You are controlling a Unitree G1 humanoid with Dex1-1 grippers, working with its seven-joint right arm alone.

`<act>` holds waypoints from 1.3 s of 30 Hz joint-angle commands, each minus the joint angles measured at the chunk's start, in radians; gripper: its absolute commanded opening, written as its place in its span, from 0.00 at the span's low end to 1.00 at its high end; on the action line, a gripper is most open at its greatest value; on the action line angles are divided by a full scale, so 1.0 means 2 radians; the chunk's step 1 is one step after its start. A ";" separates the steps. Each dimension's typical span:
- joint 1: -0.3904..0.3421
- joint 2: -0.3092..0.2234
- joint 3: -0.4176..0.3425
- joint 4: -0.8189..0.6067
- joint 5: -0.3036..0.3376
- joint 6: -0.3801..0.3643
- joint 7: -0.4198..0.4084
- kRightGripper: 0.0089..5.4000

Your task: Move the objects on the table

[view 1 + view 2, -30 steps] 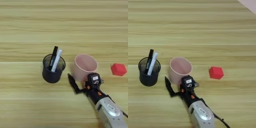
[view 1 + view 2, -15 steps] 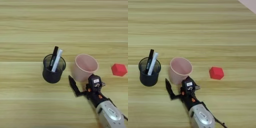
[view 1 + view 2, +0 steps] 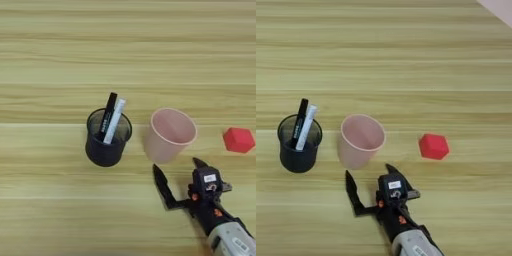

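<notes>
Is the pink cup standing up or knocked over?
Upright. The pink cup stands on the table with its round mouth facing up; nothing shows inside.

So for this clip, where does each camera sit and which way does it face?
Left eye view: head camera looking down on the table; the right gripper and forearm enter bottom right.
Right eye view: same head, reaching further right; the arm shows lower centre.
Shared: pen cup, pink cup, red block, open gripper.

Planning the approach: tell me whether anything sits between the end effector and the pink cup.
Nothing visible does. The open end effector sits just in front of the pink cup, with only bare table between them.
</notes>
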 commanded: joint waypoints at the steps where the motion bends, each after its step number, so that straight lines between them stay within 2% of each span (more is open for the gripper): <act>1: 0.037 -0.023 -0.018 -0.020 -0.043 0.035 -0.021 0.99; 8: 0.049 -0.023 -0.046 -0.050 -0.039 0.066 -0.029 0.99; 22: 0.014 -0.005 -0.123 -0.057 -0.030 0.088 -0.080 0.99; 28: -0.013 -0.012 -0.140 -0.054 -0.020 0.105 -0.073 0.99; 39: -0.061 -0.027 -0.162 -0.031 0.013 0.170 -0.049 0.99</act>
